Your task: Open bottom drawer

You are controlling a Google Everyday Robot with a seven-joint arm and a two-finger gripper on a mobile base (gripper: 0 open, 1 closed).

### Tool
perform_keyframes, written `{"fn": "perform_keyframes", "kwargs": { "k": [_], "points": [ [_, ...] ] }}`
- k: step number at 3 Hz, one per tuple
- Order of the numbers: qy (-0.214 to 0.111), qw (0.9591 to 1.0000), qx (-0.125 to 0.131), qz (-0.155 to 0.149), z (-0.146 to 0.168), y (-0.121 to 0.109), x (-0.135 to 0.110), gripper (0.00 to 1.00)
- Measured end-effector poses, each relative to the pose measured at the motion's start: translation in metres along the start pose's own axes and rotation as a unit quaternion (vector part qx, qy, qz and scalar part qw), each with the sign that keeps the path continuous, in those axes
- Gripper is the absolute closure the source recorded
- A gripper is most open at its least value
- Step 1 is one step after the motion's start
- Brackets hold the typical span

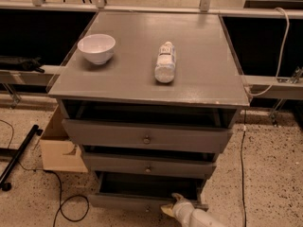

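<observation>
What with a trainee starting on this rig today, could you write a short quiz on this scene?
1. True or false: the bottle on the cabinet top stands upright.
2. Where is the gripper? A: at the top drawer's knob. B: over the cabinet top. C: low down, at the front of the partly open bottom drawer.
3. Fill in: left of the bottle sits a white ____.

Key: 1 false, it lies on its side. 2 C. 3 bowl.
</observation>
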State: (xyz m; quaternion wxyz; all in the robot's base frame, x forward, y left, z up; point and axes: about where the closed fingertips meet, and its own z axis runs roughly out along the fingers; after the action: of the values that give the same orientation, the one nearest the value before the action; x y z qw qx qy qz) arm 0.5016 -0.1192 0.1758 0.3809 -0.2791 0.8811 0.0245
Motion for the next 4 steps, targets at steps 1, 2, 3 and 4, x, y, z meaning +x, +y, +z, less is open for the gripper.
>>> {"fn": "perform_keyframes", "kwargs": {
  "k": [1,2,3,4],
  "points": [
    [-0.003,1.0000,-0.008,0.001,-0.005,0.013,0.011,1.00],
    [-0.003,1.0000,-0.008,0.001,-0.009,0.012,0.007,1.00],
    [-0.001,1.0000,-0.008,0.003,-0.015,0.014,0.010,1.00],
    [-0.002,0.9999,-0.011,0.001,-0.017,0.017,0.015,1.00]
  ]
}}
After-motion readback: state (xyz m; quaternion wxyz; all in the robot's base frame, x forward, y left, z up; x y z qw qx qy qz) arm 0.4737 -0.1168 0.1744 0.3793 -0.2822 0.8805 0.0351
